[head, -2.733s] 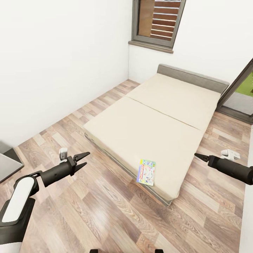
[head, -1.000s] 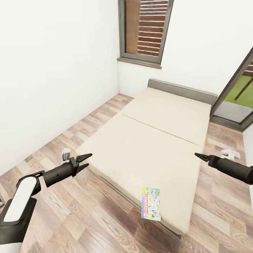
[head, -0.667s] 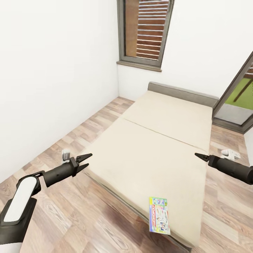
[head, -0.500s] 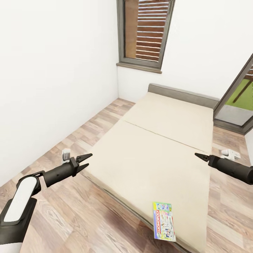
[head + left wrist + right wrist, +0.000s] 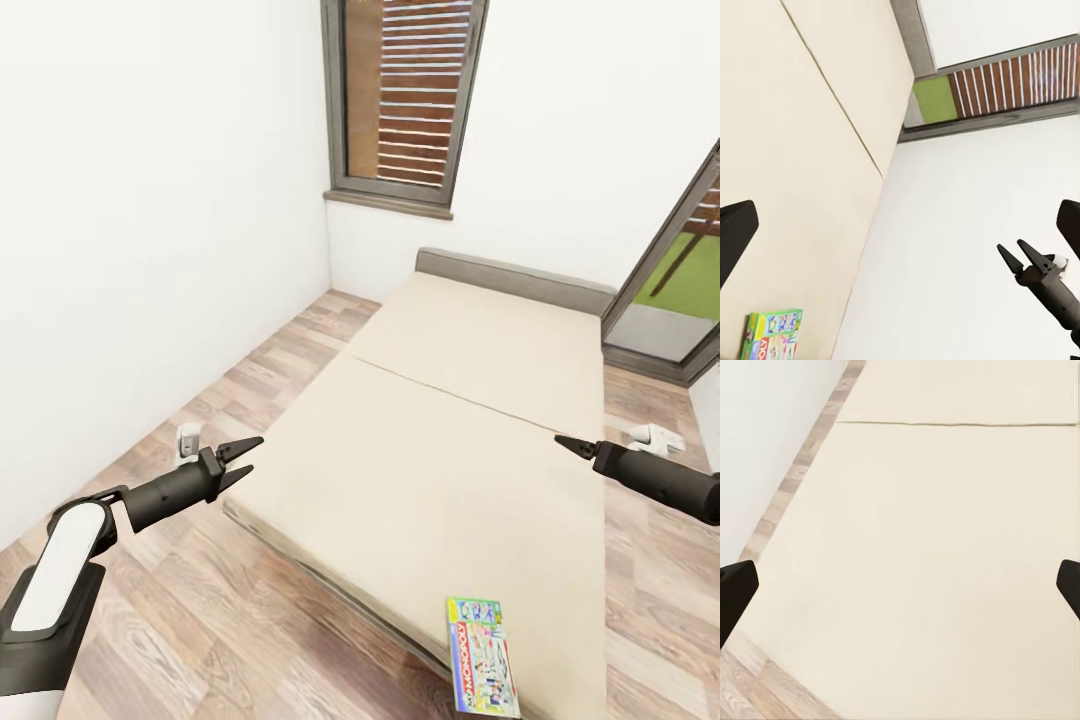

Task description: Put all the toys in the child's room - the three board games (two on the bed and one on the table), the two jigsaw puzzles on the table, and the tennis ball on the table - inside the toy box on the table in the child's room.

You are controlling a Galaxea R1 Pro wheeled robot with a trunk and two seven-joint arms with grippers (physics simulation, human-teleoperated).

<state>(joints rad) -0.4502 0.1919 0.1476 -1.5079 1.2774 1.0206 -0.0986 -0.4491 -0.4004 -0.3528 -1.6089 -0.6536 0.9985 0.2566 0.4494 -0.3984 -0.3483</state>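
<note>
**Q:** Beige mattress, is that what fills the middle of the head view?

**A:** Yes. The bed [image 5: 450,440] runs from the lower centre of the frame up to the right of centre, plain beige top with a seam across it, and a grey-brown headboard [image 5: 512,279] at its far end under the white wall. Wood-plank floor [image 5: 250,390] lies along its left side.

**Q:** Where is the task's thing?

**A:** One board game [image 5: 482,669], the white-green box with the red banner, lies flat on the mattress at the bottom of the frame, right of centre, close to the near edge of the bed. It also shows in the left wrist view, at the lower left corner [image 5: 774,334], lying on the beige surface.

**Q:** State of my hands?

**A:** My left hand [image 5: 236,459] sits at the left of the frame, about mid-height, over the floor beside the bed's near left corner. Its two dark fingers are spread, with nothing between them. My right hand [image 5: 566,444] is at the right edge, mid-height, over the mattress. From the head view its fingers read as one point, but in the left wrist view it appears at the lower right [image 5: 1018,255] with its tips parted. It holds nothing. Both hands are well apart from the box.

**Q:** Anything else in frame?

**A:** Dark-framed window [image 5: 405,95] with wooden slats at top centre, and a glazed door [image 5: 675,290] at the right edge with green outside.
</note>
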